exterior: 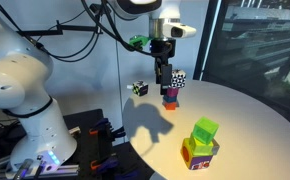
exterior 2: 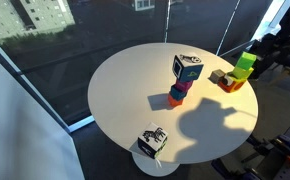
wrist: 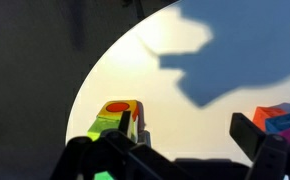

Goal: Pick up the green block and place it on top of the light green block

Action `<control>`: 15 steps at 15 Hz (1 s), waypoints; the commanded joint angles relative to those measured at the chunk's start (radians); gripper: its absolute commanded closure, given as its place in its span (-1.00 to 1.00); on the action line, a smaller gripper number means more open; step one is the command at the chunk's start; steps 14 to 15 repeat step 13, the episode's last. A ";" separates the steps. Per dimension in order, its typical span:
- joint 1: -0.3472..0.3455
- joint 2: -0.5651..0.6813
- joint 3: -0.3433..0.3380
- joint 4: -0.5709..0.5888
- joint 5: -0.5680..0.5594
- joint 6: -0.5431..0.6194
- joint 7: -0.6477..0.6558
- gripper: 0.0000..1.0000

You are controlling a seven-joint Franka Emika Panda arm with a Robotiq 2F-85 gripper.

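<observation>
The small bright green block [exterior: 206,129] rests on top of the larger light green block [exterior: 198,153], which has orange and magenta sides, at the near side of the round table. Both exterior views show this stack: green block [exterior 2: 246,62] on the multicoloured cube [exterior 2: 229,81]. My gripper [exterior: 163,77] hangs well above the table, away from the stack. In the wrist view its fingers [wrist: 191,140] are open with nothing between them, and the multicoloured cube [wrist: 122,115] shows beside the left finger.
A black-and-white patterned cube [exterior: 177,77] tops a stack of coloured blocks [exterior: 171,96], also seen in an exterior view [exterior 2: 186,68]. Another patterned cube [exterior: 138,88] sits near the table edge [exterior 2: 152,140]. The white round table [exterior 2: 125,90] has windows behind it.
</observation>
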 commanded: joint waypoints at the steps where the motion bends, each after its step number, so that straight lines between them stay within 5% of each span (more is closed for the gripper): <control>1: -0.014 -0.046 0.001 -0.042 0.021 0.036 -0.052 -1.00; 15: -0.020 -0.027 0.015 -0.029 0.019 0.018 -0.045 -1.00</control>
